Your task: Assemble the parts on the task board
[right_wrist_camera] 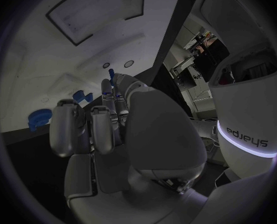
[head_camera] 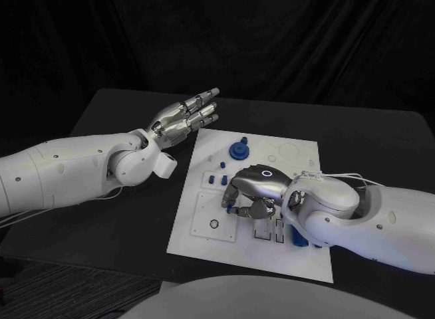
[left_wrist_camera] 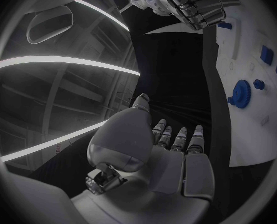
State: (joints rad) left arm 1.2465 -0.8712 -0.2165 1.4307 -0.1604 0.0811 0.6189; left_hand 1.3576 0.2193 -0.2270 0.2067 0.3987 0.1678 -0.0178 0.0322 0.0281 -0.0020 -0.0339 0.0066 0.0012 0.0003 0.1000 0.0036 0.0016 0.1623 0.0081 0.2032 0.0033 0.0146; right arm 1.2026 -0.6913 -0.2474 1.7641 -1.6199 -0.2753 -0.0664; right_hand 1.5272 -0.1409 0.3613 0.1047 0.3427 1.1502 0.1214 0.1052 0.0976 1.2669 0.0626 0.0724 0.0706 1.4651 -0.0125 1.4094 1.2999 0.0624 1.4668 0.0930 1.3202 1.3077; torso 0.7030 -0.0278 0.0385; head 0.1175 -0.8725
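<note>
Both hands are in your head view, so start with the right hand [head_camera: 256, 193]: it hangs low over the middle of the task board [head_camera: 299, 256], palm down, fingers curled toward the plate. A small blue peg is pinched between its thumb and fingertips; in the right wrist view the fingertips [right_wrist_camera: 107, 87] point at the board with the peg [right_wrist_camera: 111, 75] held at their ends. Your left hand [head_camera: 186, 116] is off the board, hovering above the black table [head_camera: 112, 113] just past the plate's far left corner, fingers stretched out straight and a little apart, holding nothing. On the board, a round blue gear [head_camera: 239, 149] stands near the far edge, left of centre. 2 small blue blocks [head_camera: 215, 179] lie side by side just left of the right hand. A few more blue parts [head_camera: 301, 238] sit near the plate's near right area, partly hidden under the right wrist. A black ring [head_camera: 213, 224] marks the near left part of the plate.
</note>
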